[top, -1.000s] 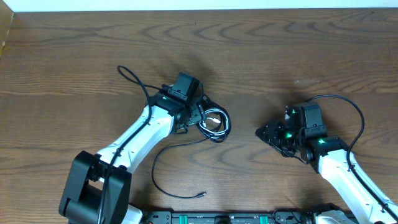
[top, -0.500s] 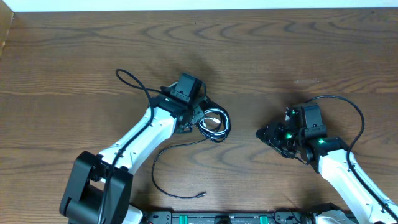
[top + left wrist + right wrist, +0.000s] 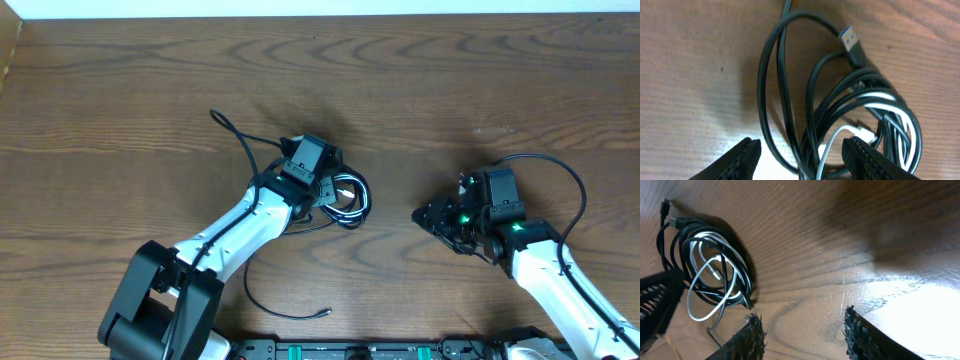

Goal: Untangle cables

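Left wrist view shows the left pincer (image 3: 802,157) about half open. The near loops of the cables (image 3: 840,105) run into the gap between its fingers. I cannot tell whether either pad touches a cord, and nothing looks pinched. The right pincer (image 3: 801,322) is also parted and holds nothing, with only bare table (image 3: 850,245) between its fingers. The bundle lies well ahead of it and off to one side.

The cables form a loose, flat coil just ahead of the left pincer. They are thin black cords with one white strand (image 3: 880,97) threaded through them. I judge them light and limp with a slick jacket, so a pull on one loop would likely drag the whole coil rather than free that loop. The best place to grip is probably a single outer loop or just behind a plug (image 3: 852,42), where the cord is stiffer and less likely to slip. The dense crossing in the middle is a poor choice.

The coil is slightly oblong, and its long axis runs straight away from the left pincer's fingers. The plug lies at the far end and points away from them. From overhead, one black tail leaves the coil and curves back under the arm towards the base.
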### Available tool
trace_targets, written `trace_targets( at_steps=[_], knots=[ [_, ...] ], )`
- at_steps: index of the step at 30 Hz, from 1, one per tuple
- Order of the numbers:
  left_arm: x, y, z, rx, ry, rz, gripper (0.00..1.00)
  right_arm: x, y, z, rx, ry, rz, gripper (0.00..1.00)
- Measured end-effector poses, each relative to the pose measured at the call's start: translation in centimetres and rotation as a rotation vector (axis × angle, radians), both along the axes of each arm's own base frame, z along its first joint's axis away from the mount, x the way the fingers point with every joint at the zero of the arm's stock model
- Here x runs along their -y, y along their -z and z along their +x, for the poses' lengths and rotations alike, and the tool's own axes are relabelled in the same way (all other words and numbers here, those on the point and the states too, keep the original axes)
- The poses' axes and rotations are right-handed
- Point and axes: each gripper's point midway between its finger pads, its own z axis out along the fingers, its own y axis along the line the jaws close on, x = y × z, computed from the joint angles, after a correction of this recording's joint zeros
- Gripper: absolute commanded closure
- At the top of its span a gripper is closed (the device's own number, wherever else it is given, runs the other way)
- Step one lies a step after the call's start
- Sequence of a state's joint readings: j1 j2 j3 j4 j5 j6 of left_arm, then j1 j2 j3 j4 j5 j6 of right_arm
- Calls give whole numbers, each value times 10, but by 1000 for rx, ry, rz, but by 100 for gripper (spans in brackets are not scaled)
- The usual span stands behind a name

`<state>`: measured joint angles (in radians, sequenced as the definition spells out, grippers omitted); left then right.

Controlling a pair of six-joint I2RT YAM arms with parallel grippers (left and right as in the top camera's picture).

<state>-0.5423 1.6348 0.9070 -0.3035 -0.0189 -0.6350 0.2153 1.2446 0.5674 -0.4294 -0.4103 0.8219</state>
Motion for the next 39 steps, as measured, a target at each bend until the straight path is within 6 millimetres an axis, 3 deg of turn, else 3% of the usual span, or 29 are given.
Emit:
trace_targets(
  at_steps=[5,9,12,17,23,26,33,36,39],
  knots=[
    [0,-1,4,20,6,10,48,0,0,0,0,0,0,50],
    [-2,18,1,-24,9,33,53,0,0,0,-1,0,0,50],
    [0,38,-1,-67,18,41,91,0,0,-1,-4,0,-1,50],
    [13,37,4,-63,46,-15,93,1,1,-2,-12,0,-3,50],
    [8,33,-4,-83,47,-4,92,1,2,-3,-16,0,-4,50],
    [5,15,-9,-64,49,-10,93,1,2,-3,-15,0,-3,51],
    [27,-68,-11,122,213,-161,92,-1,1,-3,-15,-4,4,50],
    [36,-85,-17,155,282,-209,92,-10,-7,3,34,-46,48,51],
    [39,-87,-20,154,314,-222,92,-22,-19,8,102,-124,105,55]
  ],
)
